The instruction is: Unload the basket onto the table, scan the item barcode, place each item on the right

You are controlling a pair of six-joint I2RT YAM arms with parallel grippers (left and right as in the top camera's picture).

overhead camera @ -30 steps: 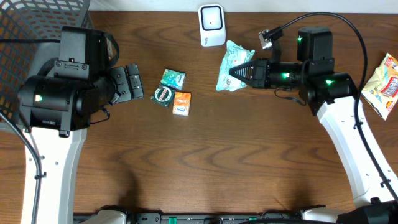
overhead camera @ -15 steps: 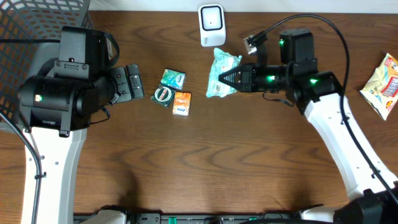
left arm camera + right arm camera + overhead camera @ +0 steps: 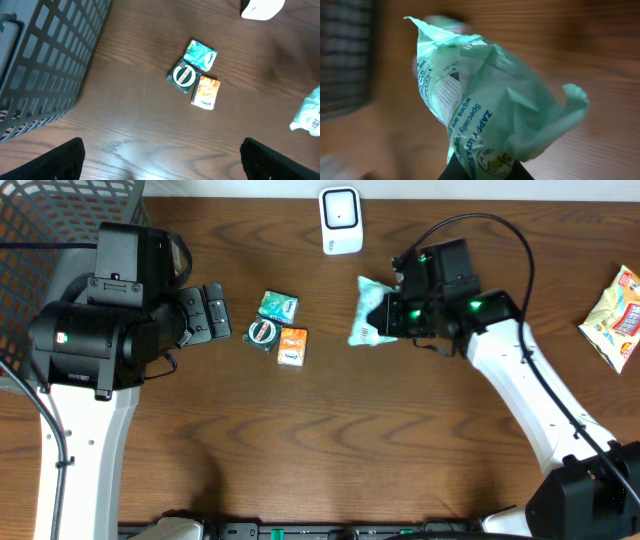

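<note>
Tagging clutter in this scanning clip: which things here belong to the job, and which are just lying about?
Part of the job:
- pale green packet, gripped by the right gripper
- white scanner

Lying about:
- teal pack
- square dark green pack
- orange pack
- snack bag
- black basket
- left gripper, open, holding nothing

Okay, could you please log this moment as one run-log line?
right gripper: shut on green packet | left gripper: open, empty | scanner: packet held nearby
</note>
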